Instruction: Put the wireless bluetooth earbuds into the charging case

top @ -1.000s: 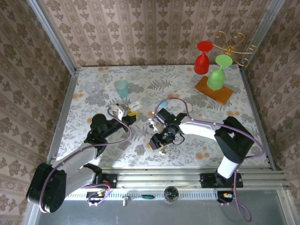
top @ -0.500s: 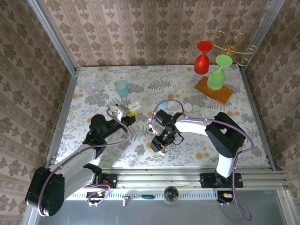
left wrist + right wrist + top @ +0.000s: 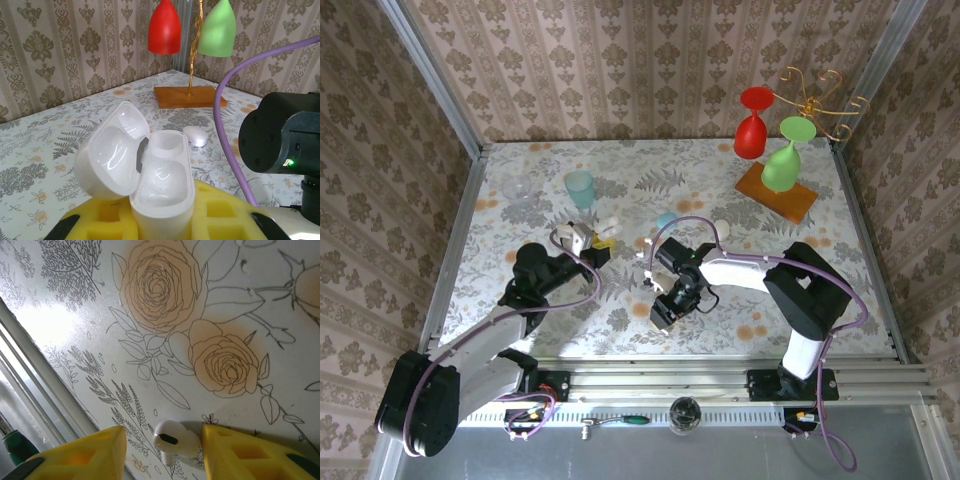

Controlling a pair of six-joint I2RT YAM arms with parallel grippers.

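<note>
My left gripper [image 3: 162, 220] is shut on the white charging case [image 3: 162, 182], held upright between yellow foam fingers [image 3: 225, 212]. Its lid [image 3: 107, 155] hangs open to the left and both sockets are empty. In the top view the case [image 3: 603, 227] sits at the left gripper [image 3: 590, 240], left of centre. My right gripper [image 3: 162, 445] is open and low over the tablecloth. One white earbud [image 3: 176, 439] lies between its yellow fingers [image 3: 90, 455], close against the right finger. From above, the right gripper [image 3: 665, 312] points down near the front middle.
A small white pebble-like piece [image 3: 721, 229] lies on the floral cloth beyond the right arm, also visible past the case [image 3: 196, 135]. A teal cup [image 3: 580, 187] and a clear cup [image 3: 517, 189] stand at the back left. A rack with red and green glasses [image 3: 777, 190] stands at the back right.
The right gripper has shifted slightly toward the near edge and right, staying low over the cloth. The left arm and the case have hardly moved.
</note>
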